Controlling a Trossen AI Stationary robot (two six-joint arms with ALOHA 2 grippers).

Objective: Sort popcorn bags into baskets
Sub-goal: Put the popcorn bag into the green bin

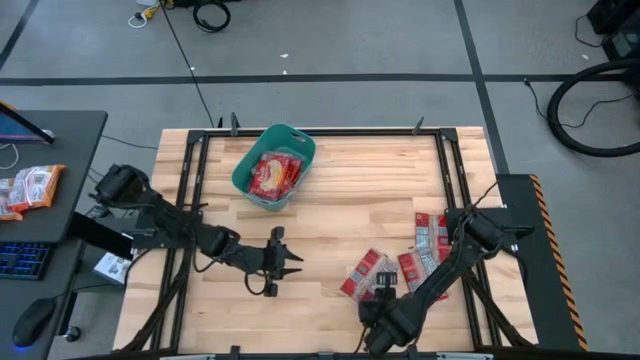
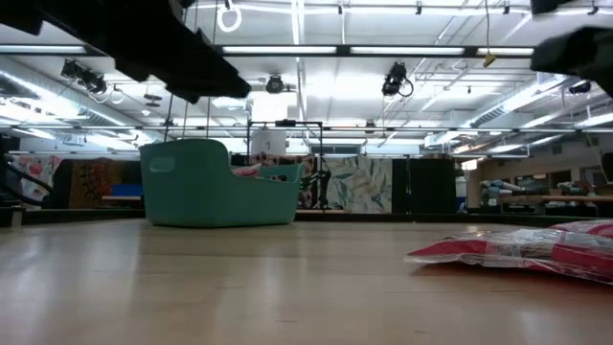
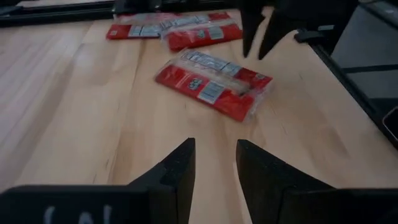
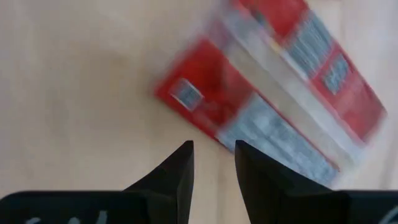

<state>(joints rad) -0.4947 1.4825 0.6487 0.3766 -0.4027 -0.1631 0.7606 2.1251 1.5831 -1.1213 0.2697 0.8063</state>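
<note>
A teal basket stands at the table's far left with red popcorn bags lying in it; the low view shows it too. Several more popcorn bags lie flat on the wood at the near right. The nearest of them also shows in the left wrist view and the right wrist view. My right gripper hangs over that bag's near end, pointing steeply down, its fingers a little apart with nothing between them. My left gripper is left of the bags, open and empty.
Black frame rails run along the table's sides and far edge. A dark desk to the left carries orange-and-white packets, a keyboard and a mouse. Bare wood lies between the basket and the loose bags.
</note>
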